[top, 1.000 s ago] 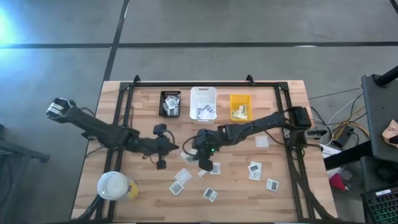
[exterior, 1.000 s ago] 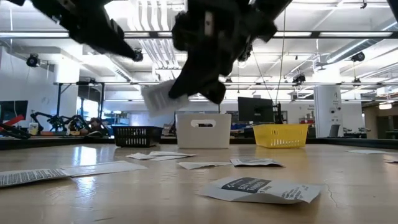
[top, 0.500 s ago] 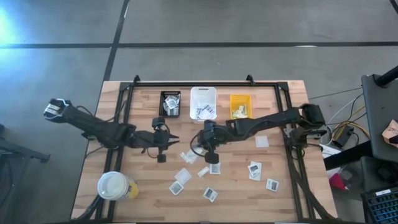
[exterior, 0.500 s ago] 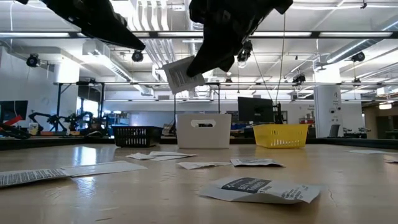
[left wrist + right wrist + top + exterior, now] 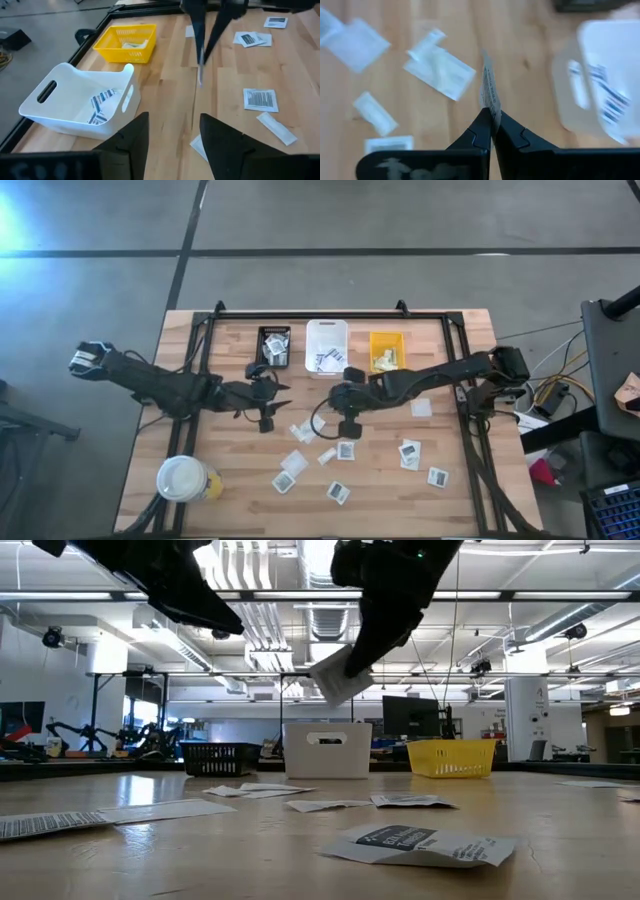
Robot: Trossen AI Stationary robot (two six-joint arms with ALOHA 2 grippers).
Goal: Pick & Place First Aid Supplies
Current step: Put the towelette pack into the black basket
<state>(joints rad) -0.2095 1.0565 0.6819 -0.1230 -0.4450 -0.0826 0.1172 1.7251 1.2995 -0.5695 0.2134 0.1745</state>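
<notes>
We see the right gripper (image 5: 347,412) raised above the middle of the light wooden worktop (image 5: 455,345), its fingers (image 5: 512,137) clenched on a small white paper packet with dark print (image 5: 490,92), which hangs edge-on between the tips. In the low view that packet (image 5: 338,680) is well clear of the wood, in front of the white plastic bin (image 5: 327,346) at the far edge. The left gripper (image 5: 268,395) hovers just left of the right one, near the small black mesh bin (image 5: 273,346), with its fingers (image 5: 135,140) released and nothing between them.

The yellow mesh bin (image 5: 386,351) stands right of the white one; all three line the far rail of the black metal frame (image 5: 330,313). The white bin already holds blue-striped packets (image 5: 102,102).

More loose flat packets (image 5: 292,463) lie scattered on the near half of the worktop, below and to the right of the grippers, and one (image 5: 421,407) lies alone toward the right. A large white-lidded cup (image 5: 184,478) sits at the near left corner, well apart from both arms. Bare wood lies between the raised packet and the bins.
</notes>
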